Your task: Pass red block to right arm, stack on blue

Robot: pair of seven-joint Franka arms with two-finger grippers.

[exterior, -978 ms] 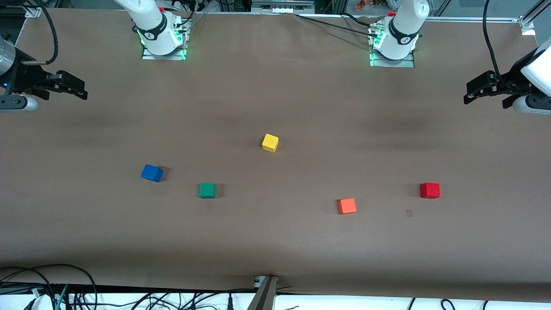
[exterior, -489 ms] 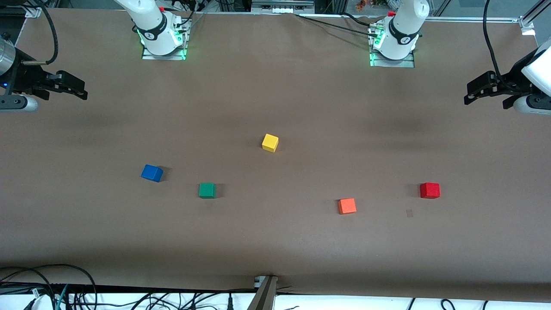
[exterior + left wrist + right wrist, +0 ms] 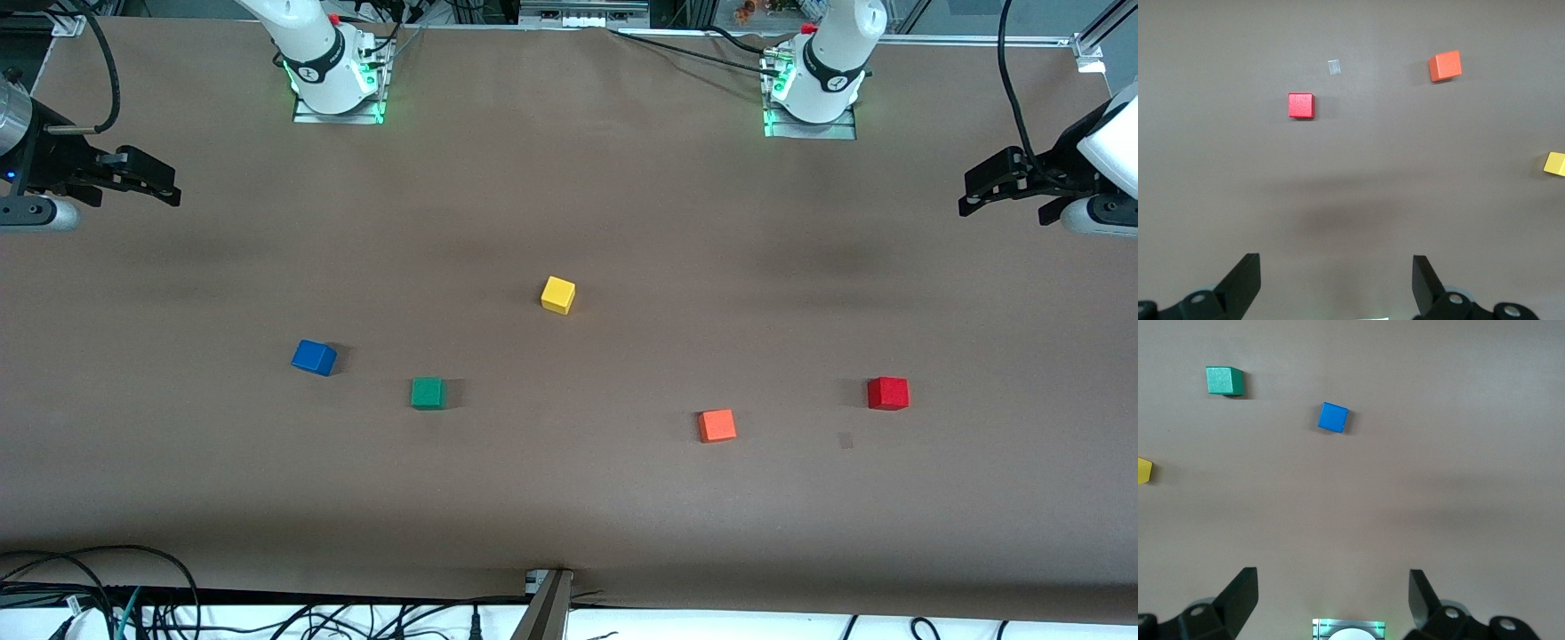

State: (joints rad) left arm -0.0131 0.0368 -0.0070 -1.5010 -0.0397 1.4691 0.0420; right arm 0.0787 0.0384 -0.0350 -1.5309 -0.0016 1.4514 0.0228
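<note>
Left tool (image 3: 978, 191) spread, empty, apparently well apart from red block (image 3: 888, 393); right tool (image 3: 156, 182) likewise spread, waiting.

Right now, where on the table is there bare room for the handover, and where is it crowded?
Bare table runs between the arm bases and the yellow block; another gap lies between the green block and orange block. It is tightest around the blue block and green, and around the orange and red block.
</note>
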